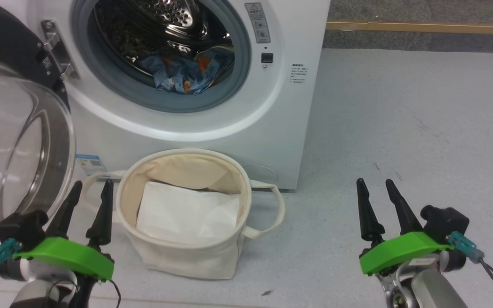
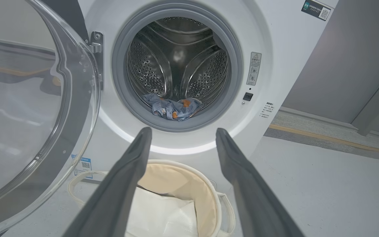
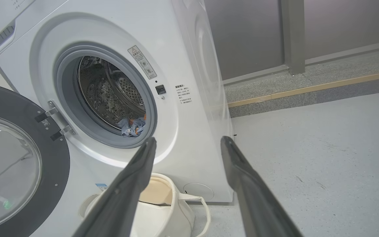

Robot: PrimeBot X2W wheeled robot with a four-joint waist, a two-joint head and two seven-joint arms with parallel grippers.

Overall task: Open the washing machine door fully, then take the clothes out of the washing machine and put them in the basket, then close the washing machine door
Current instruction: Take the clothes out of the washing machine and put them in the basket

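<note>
The white washing machine (image 1: 212, 128) stands ahead with its door (image 1: 19, 141) swung wide open to the left, glass dome facing out. Blue clothes (image 1: 186, 72) with orange prints lie at the drum's front lip, also seen as clothes (image 2: 173, 108) in the left wrist view and clothes (image 3: 133, 126) in the right wrist view. The cream basket (image 1: 229, 171) sits on the floor right below the opening, a white sheet inside. My left gripper (image 1: 92, 188) is open beside the basket's left handle. My right gripper (image 1: 375, 185) is open over bare floor to the right.
Grey floor (image 1: 400, 119) spreads to the right of the machine, with a yellow line (image 1: 422, 28) and a raised kerb behind it. A grey wall and post (image 3: 291, 33) stand beyond. The open door (image 2: 28, 115) takes up the space at my left.
</note>
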